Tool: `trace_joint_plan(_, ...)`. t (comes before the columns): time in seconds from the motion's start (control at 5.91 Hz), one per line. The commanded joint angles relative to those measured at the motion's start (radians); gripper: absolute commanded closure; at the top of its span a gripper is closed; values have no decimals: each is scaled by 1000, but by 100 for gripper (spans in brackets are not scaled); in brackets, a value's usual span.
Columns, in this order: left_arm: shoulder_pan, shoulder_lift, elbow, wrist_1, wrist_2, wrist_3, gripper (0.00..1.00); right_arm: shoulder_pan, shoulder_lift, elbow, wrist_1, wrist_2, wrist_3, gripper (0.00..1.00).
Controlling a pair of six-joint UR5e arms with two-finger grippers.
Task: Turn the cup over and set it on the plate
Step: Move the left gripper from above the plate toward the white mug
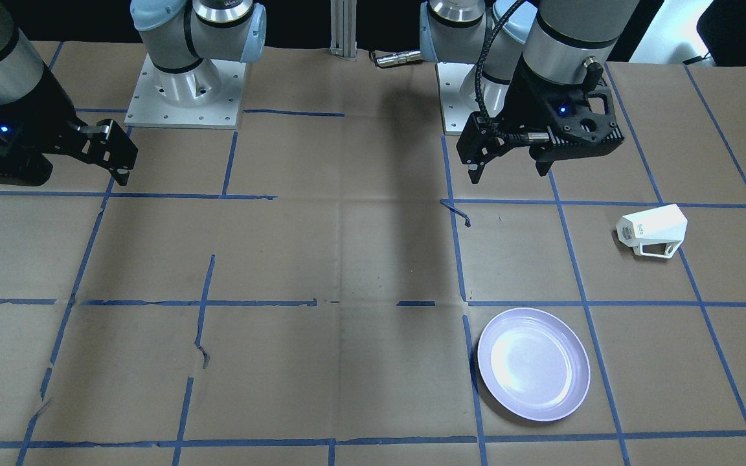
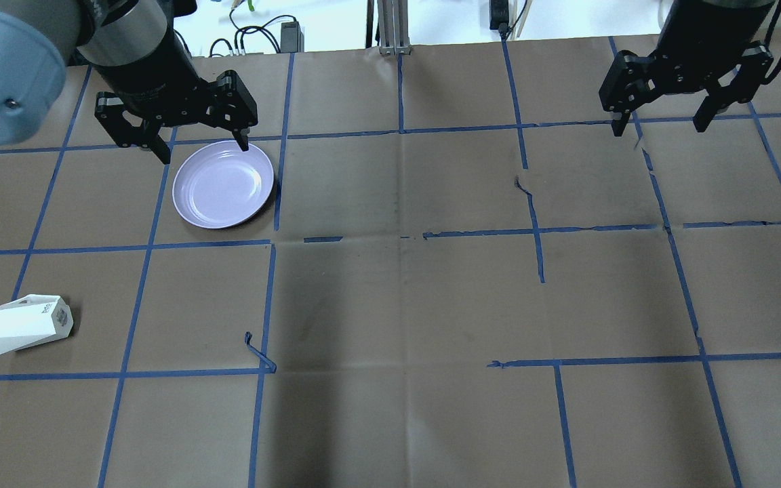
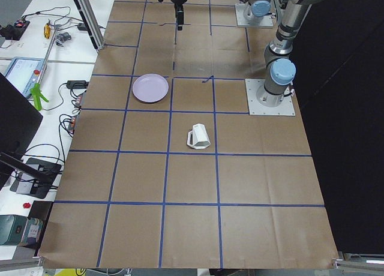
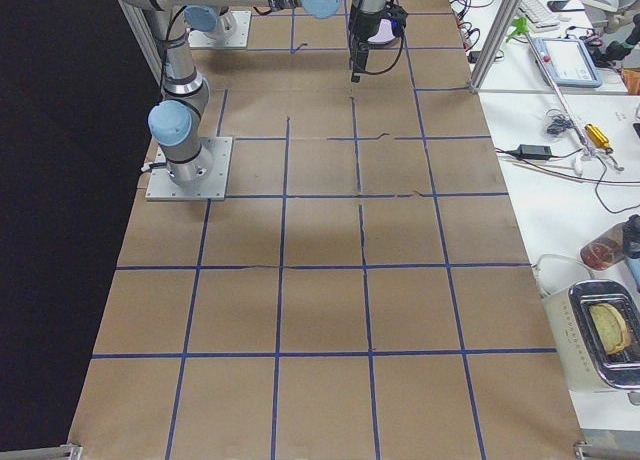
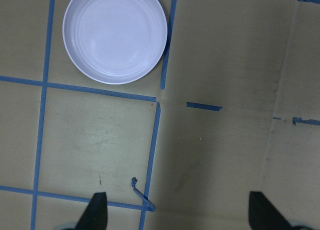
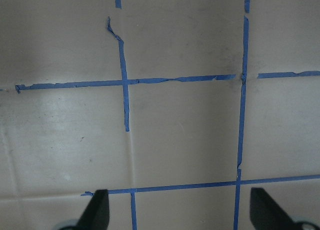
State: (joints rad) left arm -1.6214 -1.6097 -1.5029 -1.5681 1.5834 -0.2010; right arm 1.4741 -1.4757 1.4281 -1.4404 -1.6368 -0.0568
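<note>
The white faceted cup (image 1: 651, 230) lies on its side on the brown paper, its lettered base turned toward the table's middle; it also shows in the overhead view (image 2: 24, 324) and the left side view (image 3: 199, 137). The lavender plate (image 1: 533, 364) lies flat and empty about one grid square away, and shows too in the overhead view (image 2: 223, 184) and the left wrist view (image 5: 115, 35). My left gripper (image 2: 204, 152) hangs open and empty above the table, between its base and the plate, well apart from the cup. My right gripper (image 2: 659, 129) is open and empty over the table's other half.
Blue tape lines mark a grid on the paper. A loose curl of tape (image 1: 457, 210) sticks up near the left arm's base plate (image 1: 454, 97). The right arm's base plate (image 1: 185, 90) is at the back. Operator desks with cables (image 3: 54, 78) border the far edge.
</note>
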Motion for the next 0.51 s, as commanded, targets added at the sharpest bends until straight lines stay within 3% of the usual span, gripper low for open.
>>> trace_joint_plan(0.0, 0, -1, 0, -1, 0, 2, 2, 0, 0, 0, 0, 0, 0, 0)
trace_joint_plan(0.34, 17, 33, -20, -4, 1, 12, 1, 0, 0, 0, -2, 0, 0, 0)
